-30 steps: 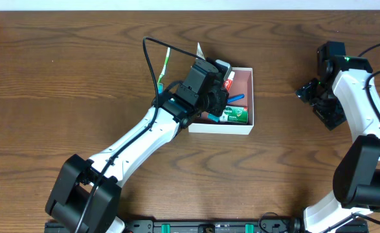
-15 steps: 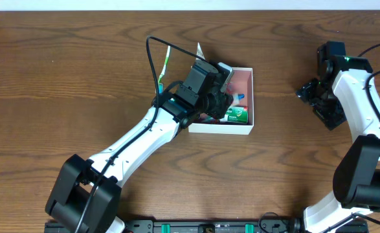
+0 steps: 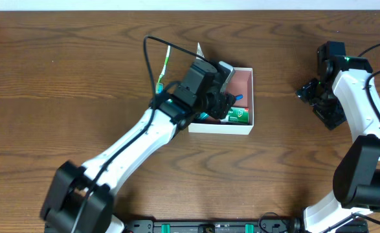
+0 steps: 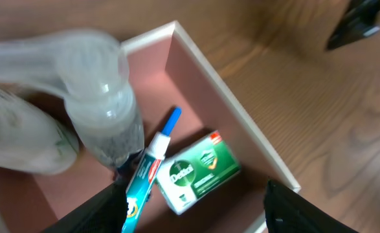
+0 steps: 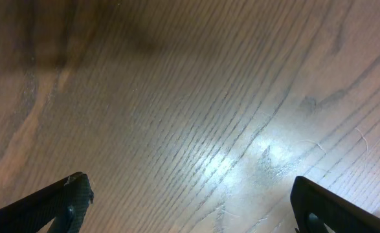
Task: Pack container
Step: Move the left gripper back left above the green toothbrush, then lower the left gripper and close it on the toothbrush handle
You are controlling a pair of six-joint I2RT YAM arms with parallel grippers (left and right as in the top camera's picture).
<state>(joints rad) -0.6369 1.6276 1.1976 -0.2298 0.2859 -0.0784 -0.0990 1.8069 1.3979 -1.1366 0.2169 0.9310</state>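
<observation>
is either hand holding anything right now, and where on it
Nothing is held. The left hand is open above the container; the right hand is open over the table.

White container [image 3: 221, 128] reddish-brown inside, green-and-white packet [image 4: 196, 171], brown wood-grain table [image 5: 177, 97]

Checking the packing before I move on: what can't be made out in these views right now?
Overhead: the left arm covers the left half of the box; contents beneath are hidden.
Left wrist: the clear bottle is blurred and cut off by the left edge; no print is readable.
Left wrist: the tube runs off the bottom edge.
Right wrist: only bare table; the box is out of frame.
</observation>
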